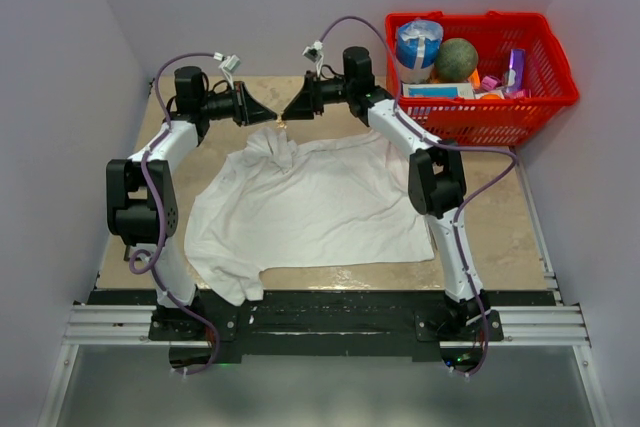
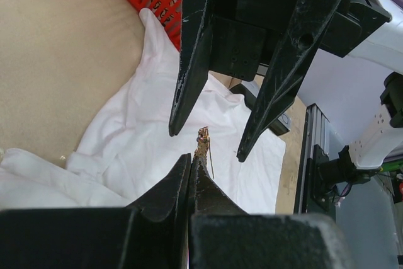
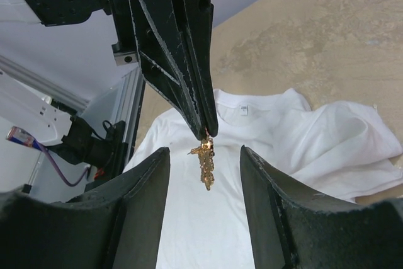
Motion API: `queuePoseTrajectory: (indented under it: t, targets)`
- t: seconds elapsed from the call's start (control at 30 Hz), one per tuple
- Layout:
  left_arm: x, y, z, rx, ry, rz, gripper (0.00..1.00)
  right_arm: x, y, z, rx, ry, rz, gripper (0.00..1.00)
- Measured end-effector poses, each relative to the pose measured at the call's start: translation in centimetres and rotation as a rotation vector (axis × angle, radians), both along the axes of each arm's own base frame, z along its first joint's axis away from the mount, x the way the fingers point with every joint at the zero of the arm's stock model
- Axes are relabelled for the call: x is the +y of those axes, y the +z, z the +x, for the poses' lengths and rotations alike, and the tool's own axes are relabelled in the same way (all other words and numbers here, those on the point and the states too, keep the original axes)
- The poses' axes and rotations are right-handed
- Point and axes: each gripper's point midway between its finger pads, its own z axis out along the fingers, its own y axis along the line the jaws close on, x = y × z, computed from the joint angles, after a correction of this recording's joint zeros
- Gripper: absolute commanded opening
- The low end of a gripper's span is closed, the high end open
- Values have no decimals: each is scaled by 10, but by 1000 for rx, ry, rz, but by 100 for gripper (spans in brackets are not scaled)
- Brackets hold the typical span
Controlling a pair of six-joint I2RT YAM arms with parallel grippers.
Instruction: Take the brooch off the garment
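The garment (image 1: 320, 207) is a white shirt lying spread and wrinkled on the tan table, also visible below the grippers (image 2: 126, 149) (image 3: 315, 137). The brooch (image 1: 281, 124) is a small gold pin held in the air above the shirt's far left part, free of the cloth. My left gripper (image 1: 273, 119) (image 2: 191, 159) is shut on the brooch's (image 2: 203, 140) end. In the right wrist view the brooch (image 3: 205, 165) hangs from the left gripper's tips (image 3: 208, 131). My right gripper (image 1: 289, 115) (image 3: 203, 150) is open, a finger (image 3: 145, 187) on either side of the brooch without touching it.
A red basket (image 1: 545, 97) stands at the far right corner, holding a green ball (image 1: 456, 59), a blue-and-white roll (image 1: 418, 45) and small boxes. Grey walls enclose the table on three sides. Both arms' bases sit on the black rail (image 1: 320, 312) at the near edge.
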Motion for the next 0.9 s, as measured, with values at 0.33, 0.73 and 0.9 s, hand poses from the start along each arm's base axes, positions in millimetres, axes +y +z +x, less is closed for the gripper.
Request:
queuePoseTrajectory:
  t: [0.33,0.73,0.9]
  targets:
    - [0,0,0,-3,0,0,0,4,-17,5,5,-15,-29,45]
    - [0,-3,3,2,1,1,0,5,-15,3,6,-9,-29,51]
    - [0,-3,3,3,1,1,0,6,-6,0,-1,21,3,52]
